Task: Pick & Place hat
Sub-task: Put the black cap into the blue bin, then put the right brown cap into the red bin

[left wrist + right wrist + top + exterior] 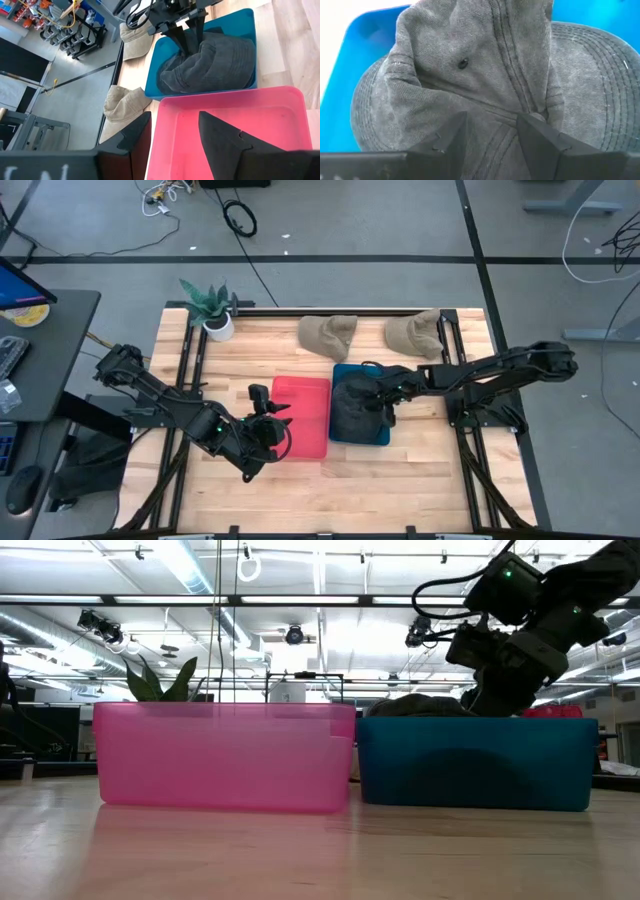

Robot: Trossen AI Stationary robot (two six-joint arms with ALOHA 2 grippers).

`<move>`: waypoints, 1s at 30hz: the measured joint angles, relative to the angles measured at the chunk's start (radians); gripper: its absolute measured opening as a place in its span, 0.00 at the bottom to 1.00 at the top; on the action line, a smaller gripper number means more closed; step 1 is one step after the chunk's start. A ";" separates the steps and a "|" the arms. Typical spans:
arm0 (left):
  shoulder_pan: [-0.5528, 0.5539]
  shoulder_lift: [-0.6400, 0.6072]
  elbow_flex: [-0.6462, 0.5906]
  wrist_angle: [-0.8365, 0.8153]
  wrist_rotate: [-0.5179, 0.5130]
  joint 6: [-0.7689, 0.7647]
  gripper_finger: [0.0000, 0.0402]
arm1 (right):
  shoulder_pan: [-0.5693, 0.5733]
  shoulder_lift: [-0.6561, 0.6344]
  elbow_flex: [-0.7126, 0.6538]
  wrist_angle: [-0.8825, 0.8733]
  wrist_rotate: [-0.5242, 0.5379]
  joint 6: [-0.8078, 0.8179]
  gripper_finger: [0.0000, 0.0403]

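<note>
— So, where are the hats?

— I see two dark grey hats (356, 408) lying crumpled in the blue bin (340, 371), next to the pink bin (300, 430).

— And your right gripper (186, 36)?

— It's down on the hats, fingers spread a little, fabric bunched between them; I can't tell whether it grips.

— The left?

— My left gripper (270, 412) hovers at the pink bin's edge, fingers apart, holding nothing. Two tan hats (327, 333) lie beyond.

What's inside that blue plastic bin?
Two crumpled dark grey fabric hats fill the blue plastic bin, with the right claw at one crown. The hats hide the bin's floor, so anything underneath cannot be seen.
</note>
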 joint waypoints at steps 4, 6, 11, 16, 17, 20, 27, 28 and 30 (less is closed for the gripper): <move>0.000 0.000 0.000 -0.002 0.000 0.002 0.42 | 0.000 -0.024 0.010 -0.013 -0.026 0.000 0.45; 0.000 0.000 0.000 0.001 0.000 0.017 0.42 | -0.001 -0.043 0.019 -0.019 -0.041 0.000 0.45; 0.006 -0.001 0.000 0.042 0.000 0.020 0.42 | 0.000 -0.086 0.039 -0.011 -0.051 -0.001 0.45; 0.006 -0.007 0.000 0.042 0.007 0.011 0.42 | 0.000 -0.123 0.040 -0.014 -0.056 0.027 0.45; 0.006 -0.007 0.000 0.042 0.008 0.010 0.42 | 0.000 -0.130 0.040 -0.015 -0.057 0.027 0.45; 0.005 -0.007 0.000 0.045 0.008 0.001 0.42 | 0.000 -0.151 0.040 -0.015 -0.056 0.029 0.45; 0.006 -0.008 -0.010 0.195 0.120 0.062 0.42 | 0.000 -0.194 0.040 -0.028 -0.056 0.065 0.45; 0.008 -0.008 -0.020 0.237 0.150 0.092 0.42 | 0.000 -0.200 0.041 -0.027 -0.056 0.078 0.45; 0.012 -0.008 -0.041 0.310 0.202 0.134 0.42 | 0.000 -0.216 0.041 -0.027 -0.056 0.078 0.45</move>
